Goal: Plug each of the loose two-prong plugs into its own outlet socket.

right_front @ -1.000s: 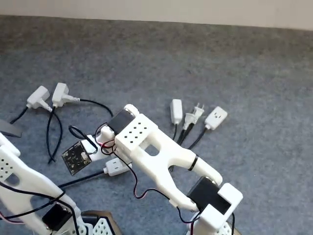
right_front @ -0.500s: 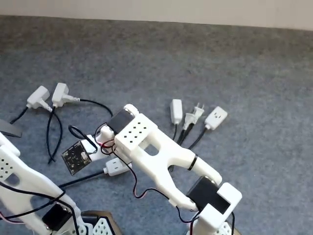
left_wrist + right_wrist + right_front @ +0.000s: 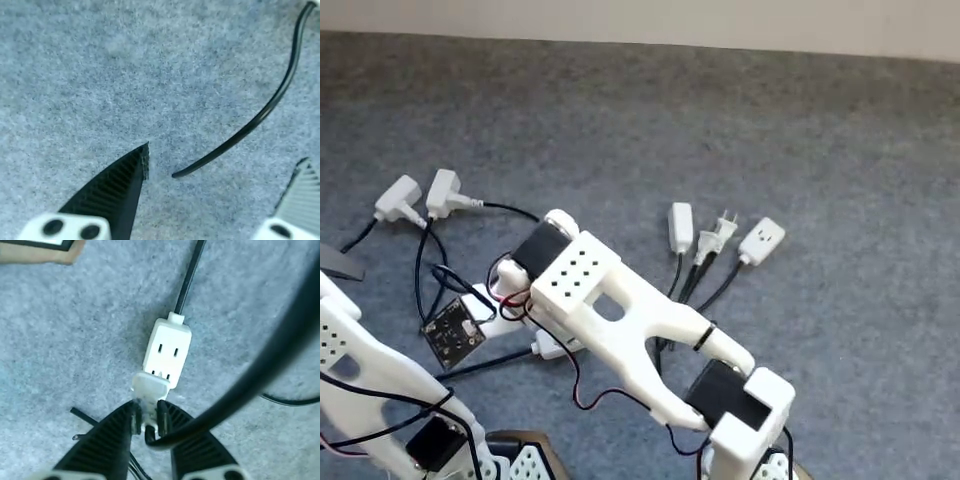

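Low in the right wrist view, the right gripper [image 3: 146, 422] pinches a white plug [image 3: 150, 386] touching the socket [image 3: 167, 350] at frame centre; the left gripper [image 3: 224, 156] gapes wide over a black cord [image 3: 270, 107].

The left gripper [image 3: 225, 154] hung wide open over grey felt-like carpet [image 3: 100, 60]. A thin black cable [image 3: 265, 107] curved across it, its seemingly loose end lying between the black ribbed finger [image 3: 122, 192] and the paler ribbed finger [image 3: 305, 192], nearer the black one.
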`<action>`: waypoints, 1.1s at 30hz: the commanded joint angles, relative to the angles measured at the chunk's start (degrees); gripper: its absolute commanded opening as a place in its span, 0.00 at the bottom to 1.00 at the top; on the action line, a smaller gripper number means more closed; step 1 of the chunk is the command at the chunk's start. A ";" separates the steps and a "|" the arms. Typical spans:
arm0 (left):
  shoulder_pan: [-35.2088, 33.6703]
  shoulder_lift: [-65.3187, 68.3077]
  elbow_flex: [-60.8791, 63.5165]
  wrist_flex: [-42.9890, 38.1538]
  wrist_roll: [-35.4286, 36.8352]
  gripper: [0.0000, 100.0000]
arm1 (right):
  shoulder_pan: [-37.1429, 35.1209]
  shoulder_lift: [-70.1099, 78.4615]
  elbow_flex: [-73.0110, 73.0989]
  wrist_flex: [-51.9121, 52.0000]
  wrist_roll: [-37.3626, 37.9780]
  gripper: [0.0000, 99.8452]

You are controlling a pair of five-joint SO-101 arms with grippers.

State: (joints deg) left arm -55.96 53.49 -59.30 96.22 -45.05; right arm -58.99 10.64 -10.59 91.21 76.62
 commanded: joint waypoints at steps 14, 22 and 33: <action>-0.31 -0.66 -1.89 0.53 -0.26 0.42 | -0.57 0.40 -1.80 -6.55 -3.96 0.01; -0.40 -0.66 -1.89 0.53 -0.26 0.42 | -2.77 0.22 7.25 -11.21 -3.87 0.01; -0.40 -0.66 -1.80 0.53 -0.35 0.42 | -2.95 0.75 7.87 -12.00 -3.87 0.01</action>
State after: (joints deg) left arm -55.96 53.49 -59.30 96.22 -45.05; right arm -61.27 11.69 -3.82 80.57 73.01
